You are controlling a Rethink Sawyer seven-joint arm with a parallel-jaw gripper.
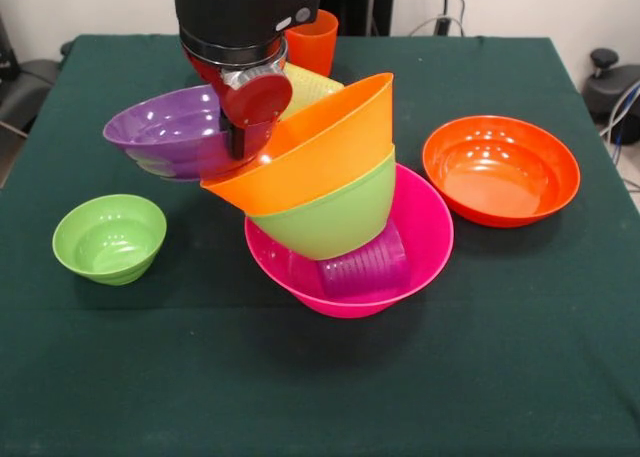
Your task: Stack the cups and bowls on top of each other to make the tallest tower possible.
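Observation:
The tower leans left. The large pink bowl (425, 227) is the base, with the purple cup (365, 264) lying in it. Above come the medium green bowl (330, 215), the yellow-orange bowl (315, 147) and the purple bowl (160, 129), which tips out to the left. My gripper (240, 142) comes down from the top over the purple bowl's right rim. It looks shut on the purple bowl, held tilted there. The yellow cup (308, 87) and the orange cup (315, 39) stand behind the tower.
The small green bowl (110, 239) sits alone at the left. The orange-red bowl (500, 169) sits at the right. Everything is on a dark green table cloth (320, 387), with its edges close at both sides.

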